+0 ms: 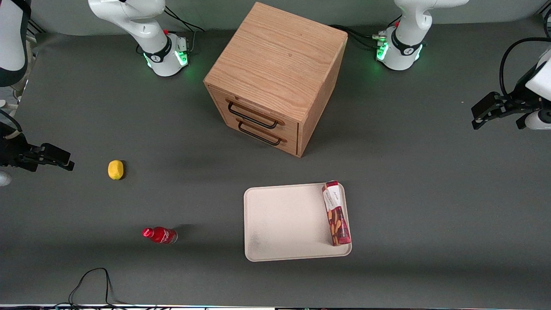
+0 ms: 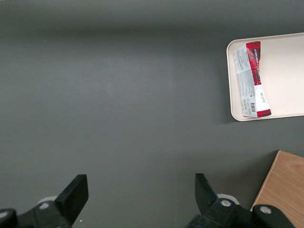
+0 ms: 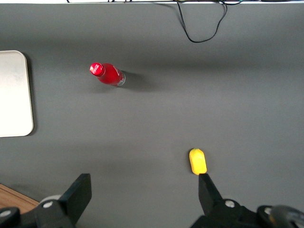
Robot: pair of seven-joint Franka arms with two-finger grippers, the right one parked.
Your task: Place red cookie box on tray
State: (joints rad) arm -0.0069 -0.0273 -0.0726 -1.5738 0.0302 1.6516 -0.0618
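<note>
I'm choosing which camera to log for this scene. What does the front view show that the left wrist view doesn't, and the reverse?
Of the two, only the front view shows the lemon, the red bottle and the cabinet's drawers. The left wrist view shows more of the box's white printed side and, from closer up, the left pincer open above bare table. Both show the red cookie box lying on the tray along its edge toward the working arm.
</note>
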